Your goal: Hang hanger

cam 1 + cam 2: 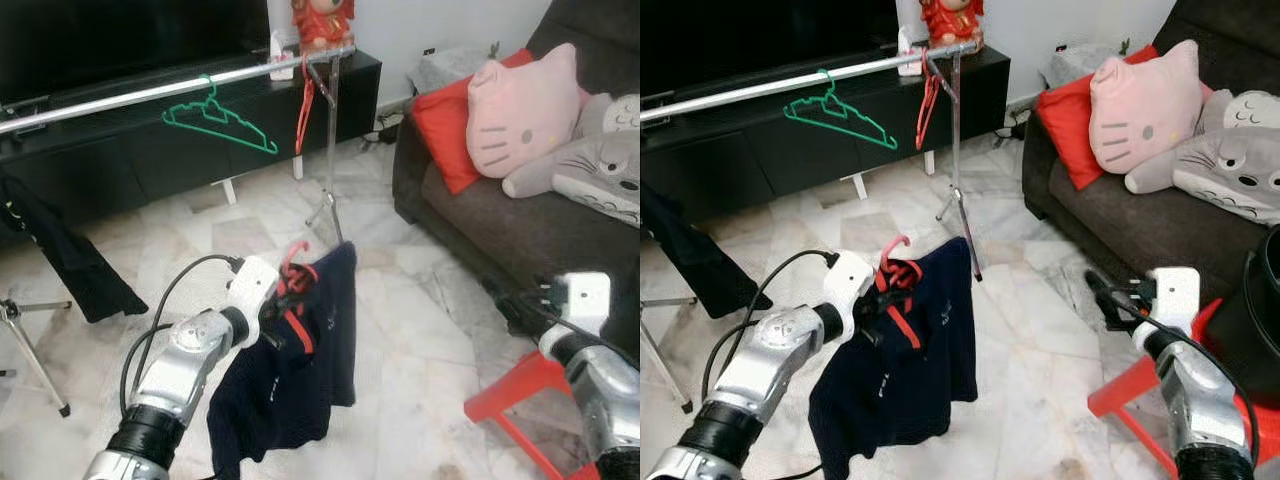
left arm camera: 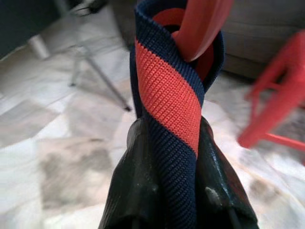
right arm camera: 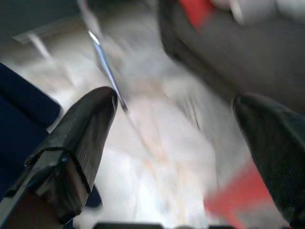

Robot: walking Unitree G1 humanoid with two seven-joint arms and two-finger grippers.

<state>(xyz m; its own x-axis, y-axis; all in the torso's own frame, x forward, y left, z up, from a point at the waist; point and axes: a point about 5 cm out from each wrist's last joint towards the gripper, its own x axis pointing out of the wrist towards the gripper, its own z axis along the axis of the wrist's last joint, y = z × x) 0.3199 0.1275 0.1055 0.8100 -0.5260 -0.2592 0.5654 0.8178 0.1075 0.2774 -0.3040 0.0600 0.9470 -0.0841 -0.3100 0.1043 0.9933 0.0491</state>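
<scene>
Left arm is raised and bent at the elbow, forearm angling up toward mid-scene, silver casing w/ a black cable looping off it. Left gripper (image 1: 283,318) has its black fingers (image 2: 138,191) pinched tight on the collar of a navy shirt (image 1: 300,370). The wrist cam shows ribbed knit fabric, navy w/ a broad red stripe, squeezed between both pads. The shirt hangs on a red hanger (image 1: 294,262), smooth plastic, hook curling up just above the gripper, so the hanger is held in mid-air, well short of the rail. The garment droops below the arm in soft folds, nearly to the floor.

Right arm sits low at near right, forearm pointing up and away. Right gripper (image 1: 1110,293) has its fingers (image 3: 76,148) spread wide apart, nothing between them, glossy black and wedge-shaped; that wrist pic is blurred.

Far side: a shiny metal rail (image 1: 170,88) runs across, on a thin metal stand (image 1: 330,150). A green hanger (image 1: 220,120), thin wire-like plastic, hangs on it mid-rail, and another red hanger (image 1: 302,115) dangles at the rail's right end. A dark cloth (image 1: 60,255) hangs at far left.

Floor (image 1: 420,330) is pale marble tile, glossy. A dark grey sofa (image 1: 520,230) is at right w/ a red cushion (image 1: 450,125) and plush pillows, pink cat (image 1: 520,110) and grey one (image 1: 600,175). A red plastic stool (image 1: 520,400) is near right.
</scene>
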